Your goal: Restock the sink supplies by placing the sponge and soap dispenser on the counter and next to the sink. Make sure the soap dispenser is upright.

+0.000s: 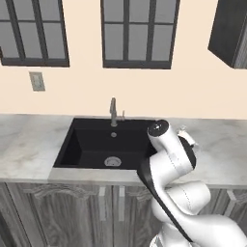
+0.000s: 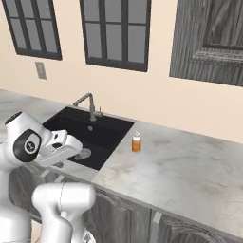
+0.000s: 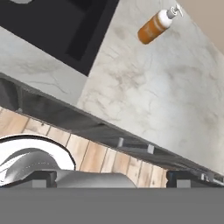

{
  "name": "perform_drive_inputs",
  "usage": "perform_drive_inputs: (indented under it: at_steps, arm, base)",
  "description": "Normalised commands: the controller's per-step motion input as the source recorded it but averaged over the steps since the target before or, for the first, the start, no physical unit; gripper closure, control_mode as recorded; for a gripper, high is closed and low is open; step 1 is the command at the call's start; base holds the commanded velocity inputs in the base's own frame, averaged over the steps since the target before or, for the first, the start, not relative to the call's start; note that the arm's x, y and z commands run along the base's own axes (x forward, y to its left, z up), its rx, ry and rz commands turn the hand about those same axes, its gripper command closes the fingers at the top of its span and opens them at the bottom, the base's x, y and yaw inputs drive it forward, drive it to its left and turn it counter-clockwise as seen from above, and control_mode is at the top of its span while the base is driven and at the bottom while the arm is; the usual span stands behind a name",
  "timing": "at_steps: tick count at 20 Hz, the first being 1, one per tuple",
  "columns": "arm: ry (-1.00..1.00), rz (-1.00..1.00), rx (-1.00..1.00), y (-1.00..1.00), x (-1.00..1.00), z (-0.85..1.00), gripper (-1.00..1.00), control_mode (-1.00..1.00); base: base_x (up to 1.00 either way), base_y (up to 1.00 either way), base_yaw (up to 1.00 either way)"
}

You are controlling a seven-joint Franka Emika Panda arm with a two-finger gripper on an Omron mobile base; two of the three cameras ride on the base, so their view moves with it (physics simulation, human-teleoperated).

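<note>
The orange soap dispenser [image 2: 136,142] with its white pump stands upright on the marbled counter [image 2: 190,161], just right of the black sink [image 2: 95,130]. In the hand view the soap dispenser [image 3: 155,27] sits far off at the top, beyond the counter [image 3: 144,87] and the sink corner [image 3: 52,22]. My gripper [image 3: 113,178] is open with nothing between its fingers, its dark fingertips [image 3: 43,177] set wide apart. It hovers in front of the counter's front edge, well short of the bottle. The sponge is out of view.
A slim grey faucet [image 1: 113,112] rises behind the sink [image 1: 103,142]. Windows and a wall outlet [image 1: 37,81] are on the back wall. A dark upper cabinet [image 2: 209,38] hangs at the right. Dark cabinet fronts and wooden floor [image 3: 100,159] lie below the hand.
</note>
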Motion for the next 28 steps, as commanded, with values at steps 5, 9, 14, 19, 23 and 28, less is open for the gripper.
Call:
perform_drive_inputs:
  at_steps: [5, 9, 14, 19, 23, 28]
  arm:
    - [0.00, 0.00, 0.00, 0.00, 0.00, 0.00, -1.00, 1.00]
    - [0.00, 0.00, 0.00, 0.00, 0.00, 0.00, -1.00, 1.00]
    - [0.00, 0.00, 0.00, 0.00, 0.00, 0.00, -1.00, 1.00]
    - [0.00, 0.00, 0.00, 0.00, 0.00, 0.00, -1.00, 1.00]
    - [0.00, 0.00, 0.00, 0.00, 0.00, 0.00, -1.00, 1.00]
    - [0.00, 0.00, 0.00, 0.00, 0.00, 0.00, -1.00, 1.00]
  base:
    - [-0.97, 0.10, 0.33]
    - [-1.00, 0.38, 0.41]
    - [-1.00, 0.74, 0.41]
    - [-0.95, 0.60, 0.48]
    - [-0.74, 0.63, 0.52]
    - [-0.02, 0.51, 0.47]
